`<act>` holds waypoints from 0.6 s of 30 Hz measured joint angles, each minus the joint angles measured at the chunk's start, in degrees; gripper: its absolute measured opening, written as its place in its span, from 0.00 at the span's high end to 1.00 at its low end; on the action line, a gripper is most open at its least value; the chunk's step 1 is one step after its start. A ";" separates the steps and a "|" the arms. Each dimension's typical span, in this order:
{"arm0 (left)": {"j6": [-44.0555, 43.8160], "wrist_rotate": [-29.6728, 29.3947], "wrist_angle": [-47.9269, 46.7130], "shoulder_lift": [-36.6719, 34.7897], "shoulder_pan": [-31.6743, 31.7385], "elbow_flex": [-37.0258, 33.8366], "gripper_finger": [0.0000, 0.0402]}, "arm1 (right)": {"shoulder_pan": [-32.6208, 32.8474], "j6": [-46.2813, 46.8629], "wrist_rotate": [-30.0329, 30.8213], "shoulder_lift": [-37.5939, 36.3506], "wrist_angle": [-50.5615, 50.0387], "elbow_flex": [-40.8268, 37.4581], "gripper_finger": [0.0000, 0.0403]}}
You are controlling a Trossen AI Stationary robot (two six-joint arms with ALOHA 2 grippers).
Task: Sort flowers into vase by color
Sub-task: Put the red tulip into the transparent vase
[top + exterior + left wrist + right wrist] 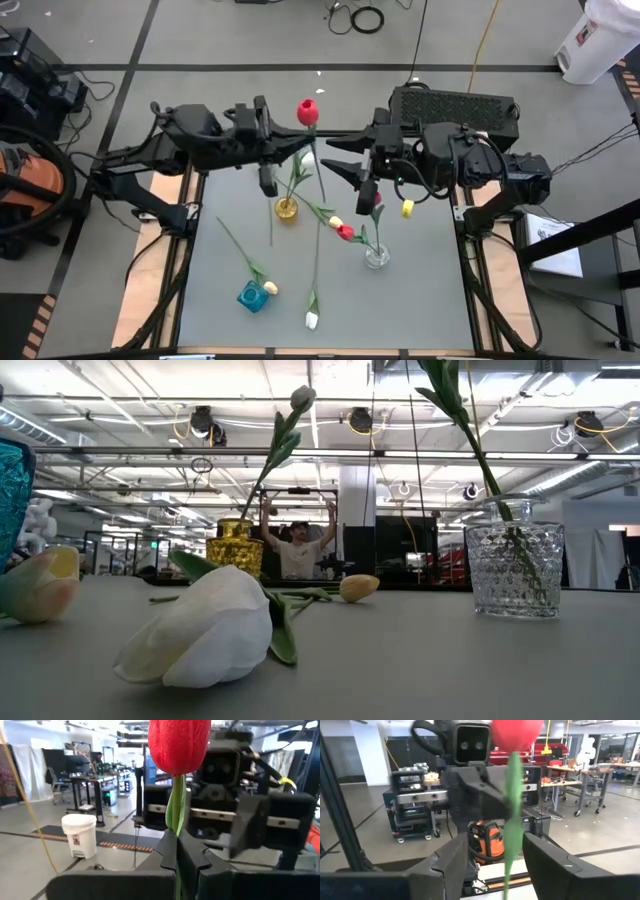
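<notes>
My left gripper is shut on a red tulip held high over the table's far middle. My right gripper faces it, open; its fingertips stop just short of the green stem. On the table stand a gold vase with a white tulip in it, a clear glass vase holding red tulips, and a blue vase. A white tulip, a pale yellow one and other loose tulips lie flat on the grey top. My left gripper pinches the red tulip's stem between its two fingers, a short way below the head. The fingers come level from the table's left and lie across the stem. The flower stands upright, head above the fingers, lifted clear of the table.
A black box sits behind the right arm at the table's far edge. In the low view the white tulip lies close in front, with the glass vase to its right. A person stands in the room beyond.
</notes>
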 joint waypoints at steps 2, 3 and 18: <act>-0.03 0.97 1.15 0.85 -0.02 0.00 1.00 | -0.09 0.01 0.22 -0.02 -0.60 0.00 0.55; -0.04 1.09 1.81 0.98 -0.02 0.00 1.00 | -0.29 -0.01 0.29 -0.02 -0.76 0.00 0.55; -0.26 3.28 3.49 1.52 0.00 0.00 1.00 | -0.74 -0.02 0.26 -0.07 -2.65 0.00 0.55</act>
